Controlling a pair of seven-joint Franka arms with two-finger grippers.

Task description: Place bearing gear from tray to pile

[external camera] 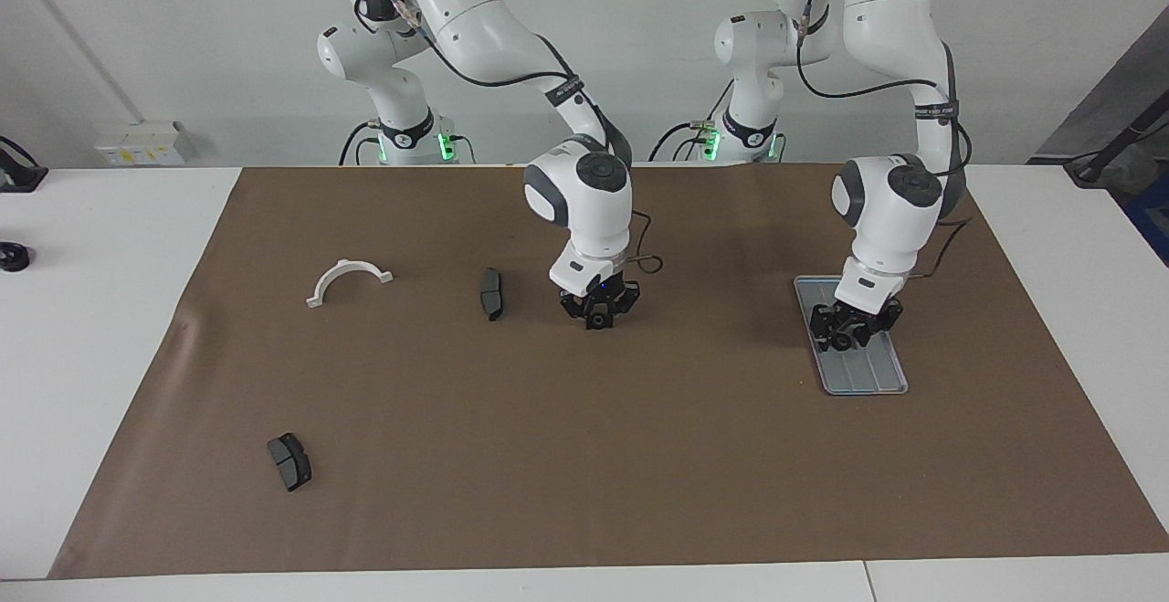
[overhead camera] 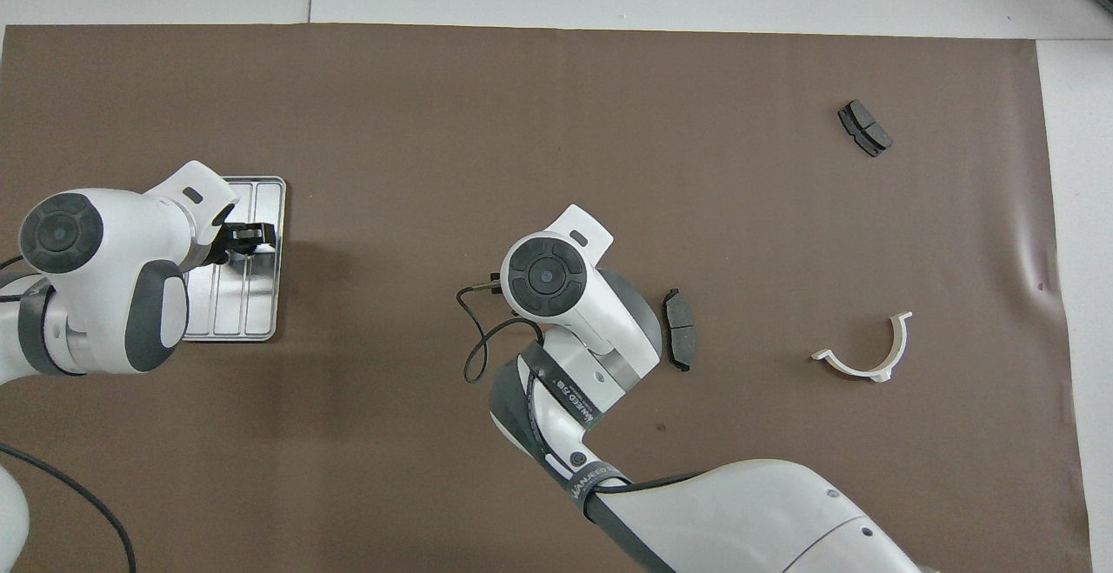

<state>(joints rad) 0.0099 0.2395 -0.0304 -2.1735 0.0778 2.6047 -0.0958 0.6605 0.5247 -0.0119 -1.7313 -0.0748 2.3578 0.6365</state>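
Note:
The silver-grey ridged tray (external camera: 868,378) lies on the brown paper toward the left arm's end of the table and also shows in the overhead view (overhead camera: 261,312). My left gripper (external camera: 845,339) is low over the half of the tray farther from the robots, and its tips show in the overhead view (overhead camera: 252,236). A small dark round shape sits at its tips; I cannot tell whether it is a gear. My right gripper (external camera: 598,317) is low over bare paper mid-table, beside a dark brake pad (external camera: 491,293). In the overhead view its own wrist hides it. No pile of gears shows on the paper.
The brake pad also shows in the overhead view (overhead camera: 678,329). A white half-ring (external camera: 347,278) lies toward the right arm's end. A second brake pad (external camera: 289,461) lies farther from the robots at that end. A black cable (overhead camera: 474,347) loops by the right wrist.

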